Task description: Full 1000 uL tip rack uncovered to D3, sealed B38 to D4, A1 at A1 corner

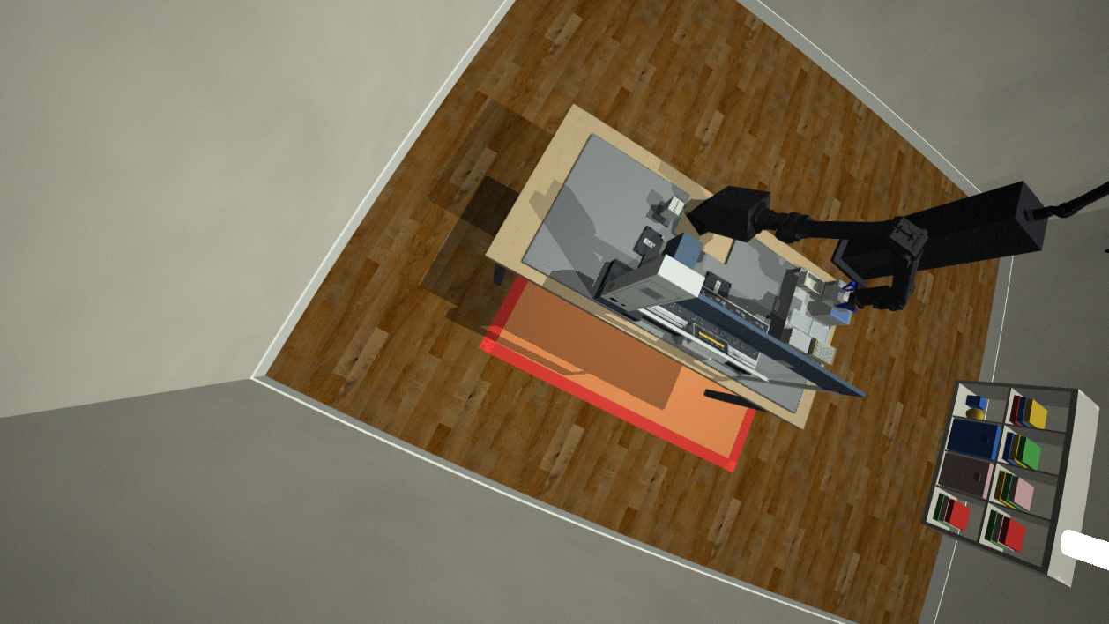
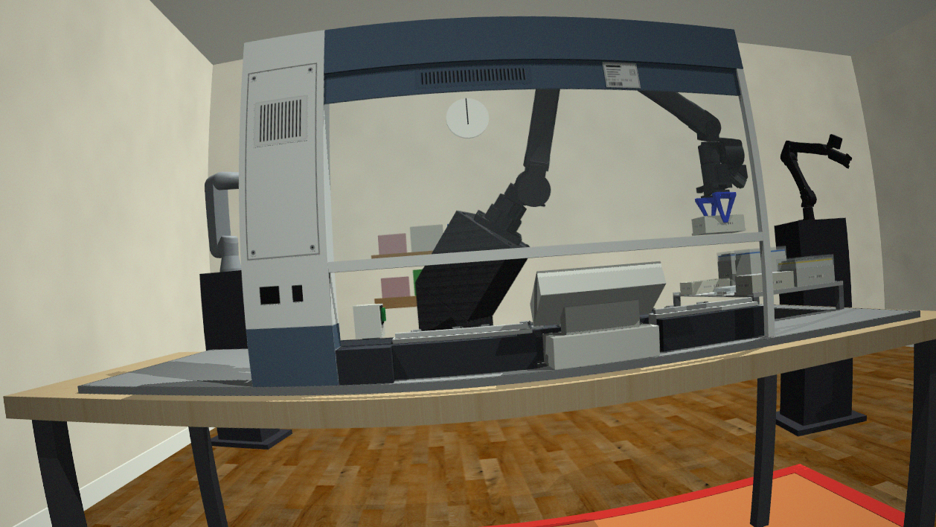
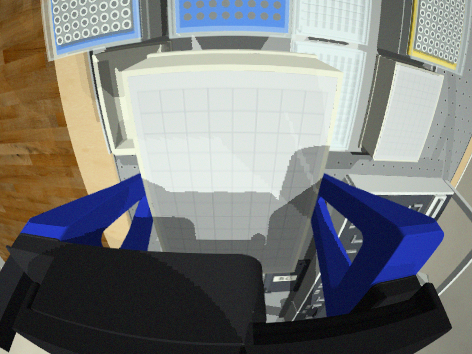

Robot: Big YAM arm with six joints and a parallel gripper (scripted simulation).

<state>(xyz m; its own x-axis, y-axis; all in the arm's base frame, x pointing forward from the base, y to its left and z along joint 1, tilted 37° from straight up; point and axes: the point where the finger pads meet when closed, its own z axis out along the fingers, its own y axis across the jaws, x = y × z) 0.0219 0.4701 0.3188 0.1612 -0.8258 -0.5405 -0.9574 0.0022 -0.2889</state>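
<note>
My gripper (image 2: pixel 716 208) (image 3: pixel 232 178) (image 1: pixel 847 295) is shut on a pale deep-well block (image 2: pixel 717 225) (image 3: pixel 227 135) with a clear seal over its well grid. It grips the block across its two long sides and holds it level, high above the shelf (image 2: pixel 818 287) at the right end of the bench. I cannot read the block's label. A yellow-rimmed rack (image 3: pixel 436 8) with pale rings sits at top right.
White sealed plates (image 3: pixel 407 115) lie between the racks on the shelf. The enclosure's frame post (image 2: pixel 757 194) and crossbar (image 2: pixel 524 252) stand in front of the arm. A grey instrument (image 2: pixel 596 288) sits mid-deck. The table edge and wooden floor (image 3: pixel 27 108) lie left of the shelf.
</note>
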